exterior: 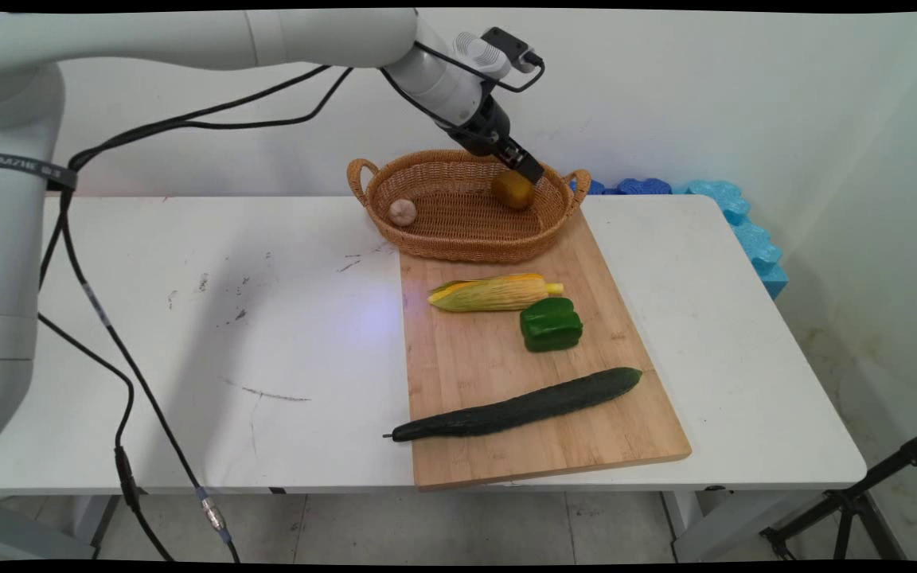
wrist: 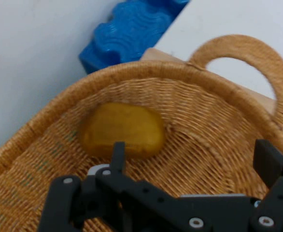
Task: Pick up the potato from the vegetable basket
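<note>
A garlic bulb (exterior: 403, 211) lay at the left of the wicker basket (exterior: 458, 239) on the bench (exterior: 188, 318). Further right, the gripper (wrist: 190, 166) hung with jaws apart, holding nothing, just beside a potato (wrist: 123, 129): firm, rounded, probably light, best gripped across its middle.

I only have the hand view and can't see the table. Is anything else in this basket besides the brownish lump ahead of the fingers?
Observer: Yes, a pale garlic bulb lies at the basket's other end, on the left in the main view.
Operator: What does the basket stand on?
Observer: It sits partly on the far end of a wooden board and partly on the white table.
Operator: Is anything on the board?
Observer: A corn cob, a green pepper and a long cucumber.
</note>
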You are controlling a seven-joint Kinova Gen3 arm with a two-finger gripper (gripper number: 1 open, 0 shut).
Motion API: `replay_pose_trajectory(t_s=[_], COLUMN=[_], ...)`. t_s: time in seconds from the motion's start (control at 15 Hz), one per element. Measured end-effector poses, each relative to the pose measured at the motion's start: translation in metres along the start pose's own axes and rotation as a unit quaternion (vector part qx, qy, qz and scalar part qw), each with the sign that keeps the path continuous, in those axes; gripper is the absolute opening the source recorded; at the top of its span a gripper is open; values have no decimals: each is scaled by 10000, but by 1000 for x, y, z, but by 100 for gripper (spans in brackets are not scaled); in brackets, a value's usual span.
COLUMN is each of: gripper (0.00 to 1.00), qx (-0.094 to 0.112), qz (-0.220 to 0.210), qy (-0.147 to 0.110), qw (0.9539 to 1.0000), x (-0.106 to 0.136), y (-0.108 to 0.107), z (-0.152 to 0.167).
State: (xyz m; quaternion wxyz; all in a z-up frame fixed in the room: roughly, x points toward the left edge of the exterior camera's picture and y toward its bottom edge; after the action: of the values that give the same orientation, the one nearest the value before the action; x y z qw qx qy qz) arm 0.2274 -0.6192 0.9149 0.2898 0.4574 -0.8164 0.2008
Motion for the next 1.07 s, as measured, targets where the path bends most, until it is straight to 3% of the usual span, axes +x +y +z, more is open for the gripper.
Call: replay_pose_trajectory(t_s=[0.27,0.47,1.07], gripper=[100,100,100], qx=[162,302,586], qz=[-417,-884,-2059], qy=[-40,-68,-126], qw=[9990,9956,9767], x=[2,3,-3], y=[-6,-8,-11], z=[18,35,83])
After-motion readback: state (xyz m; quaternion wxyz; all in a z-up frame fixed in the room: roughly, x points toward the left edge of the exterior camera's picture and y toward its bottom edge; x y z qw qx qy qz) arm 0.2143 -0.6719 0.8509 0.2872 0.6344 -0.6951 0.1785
